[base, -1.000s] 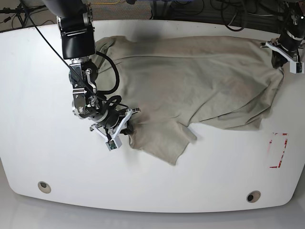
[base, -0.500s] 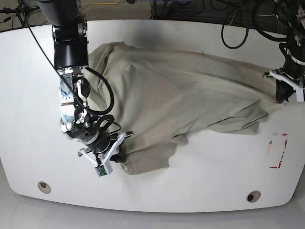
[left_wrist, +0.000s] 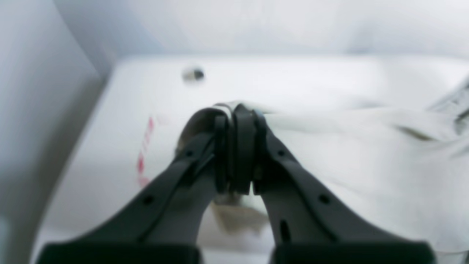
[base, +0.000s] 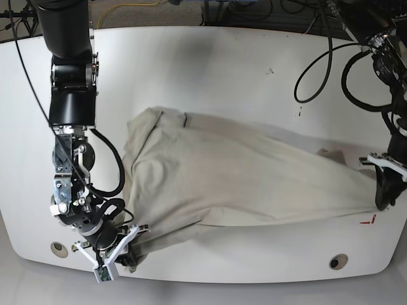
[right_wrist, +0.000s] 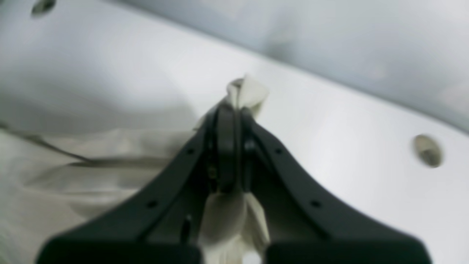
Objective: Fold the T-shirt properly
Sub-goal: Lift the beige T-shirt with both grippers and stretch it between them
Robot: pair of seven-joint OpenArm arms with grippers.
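The T-shirt [base: 241,184] was judged soft, light and slip-prone. A bunched hem corner was pinched by the right gripper [right_wrist: 234,110], another by the left gripper [left_wrist: 238,121]; edge holds were deemed best.

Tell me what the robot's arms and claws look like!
Both arms are black and boxy, with shiny metal joints and looping black cables hanging beside them. The right gripper has white angular brackets around its dark fingers. The left gripper also has a white bracket above black fingers. Up close, the fingers are matte black, curved like tongs, with small round holes and flat rubbery pads at the tips.
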